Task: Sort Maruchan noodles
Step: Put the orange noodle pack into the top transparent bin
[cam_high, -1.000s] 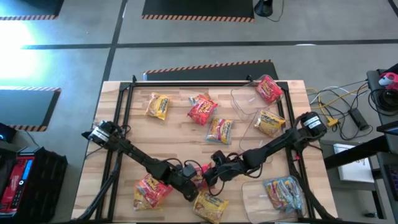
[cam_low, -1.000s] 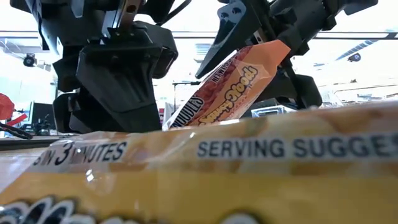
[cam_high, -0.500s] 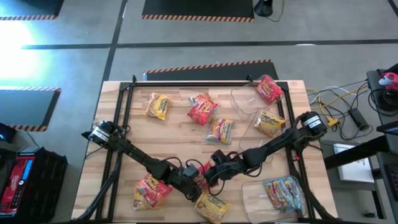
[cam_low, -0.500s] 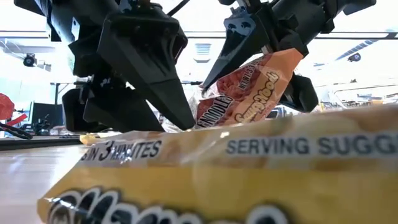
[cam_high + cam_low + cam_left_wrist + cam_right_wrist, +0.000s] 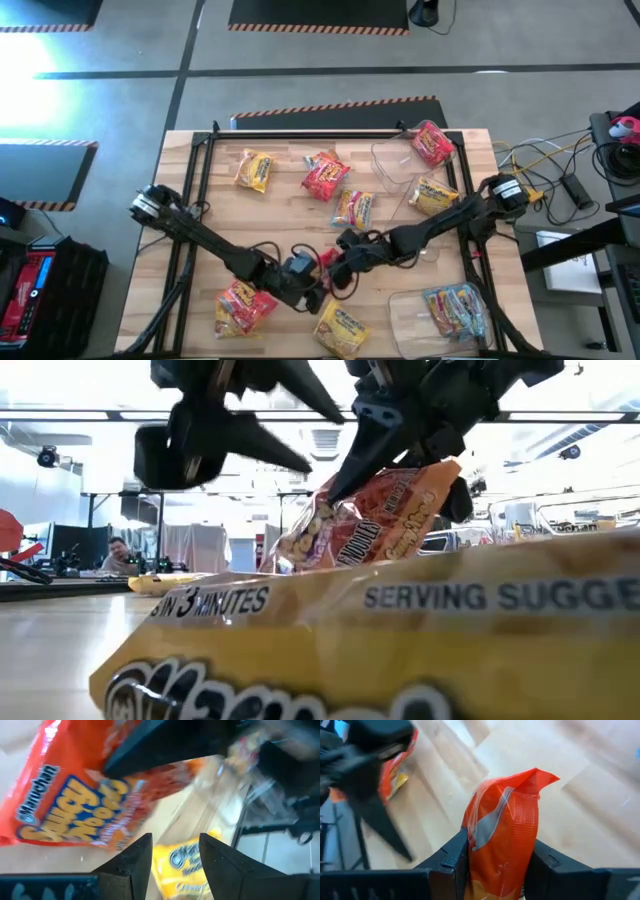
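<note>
While the right gripper (image 5: 497,862) squeezed a red packet (image 5: 502,845) near the table's (image 5: 200,200) 6 o'clock edge, the left gripper (image 5: 172,855) beside it stood half open, holding nothing. Three packets lay in clear tubs (image 5: 400,165); about six more were unsorted.

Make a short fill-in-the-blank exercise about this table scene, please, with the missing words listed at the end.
1. The right gripper is shut on a crinkly plastic noodle packet whose colour is ____.
2. The left gripper has its fingers apart and holds ____.
3. Seen from above, the light blue noodle packet lies inside a clear plastic ____.
4. The low camera's foreground is filled by a flat noodle packet coloured ____.

Missing words: red; nothing; tub; yellow
</note>
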